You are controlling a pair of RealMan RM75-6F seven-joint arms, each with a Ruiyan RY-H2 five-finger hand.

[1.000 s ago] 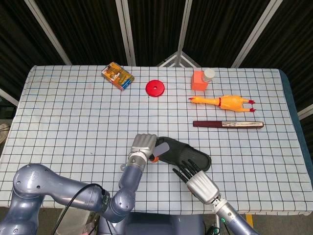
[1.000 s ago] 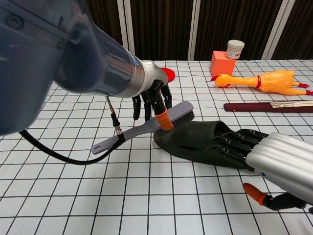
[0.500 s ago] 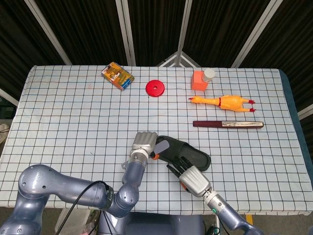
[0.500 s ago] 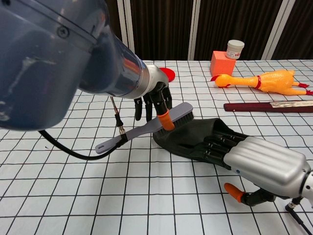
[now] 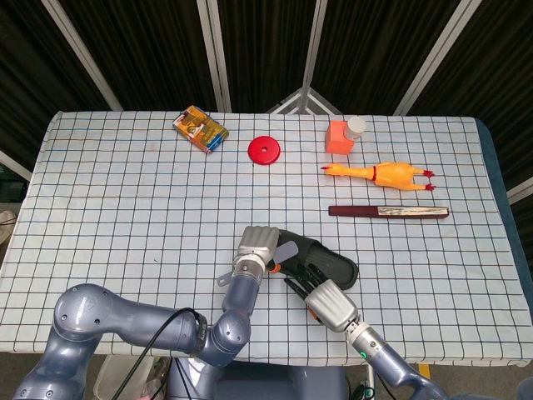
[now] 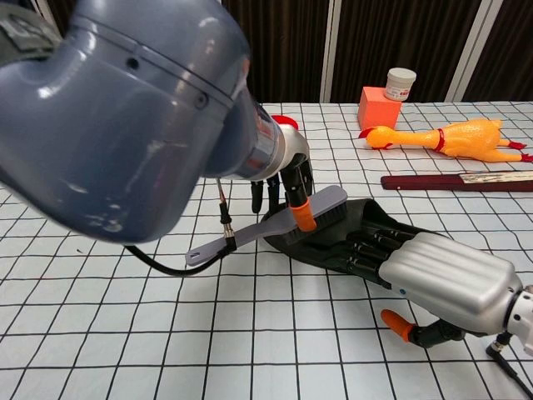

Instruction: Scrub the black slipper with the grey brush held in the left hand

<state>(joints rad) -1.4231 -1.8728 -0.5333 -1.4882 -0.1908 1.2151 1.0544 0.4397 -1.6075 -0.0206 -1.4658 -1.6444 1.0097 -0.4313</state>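
head: high, looking down | chest: low, close (shared: slipper (image 5: pixel 321 262))

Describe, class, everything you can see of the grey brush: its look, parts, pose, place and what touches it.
The grey brush looks like plastic: a long flat handle with a hanging hole at its free end, and a head with dark bristles underneath. The left hand holds it near the head. It lies tilted, handle end pointing down to the left, bristles on the left end of the black slipper. The right hand rests on that slipper.
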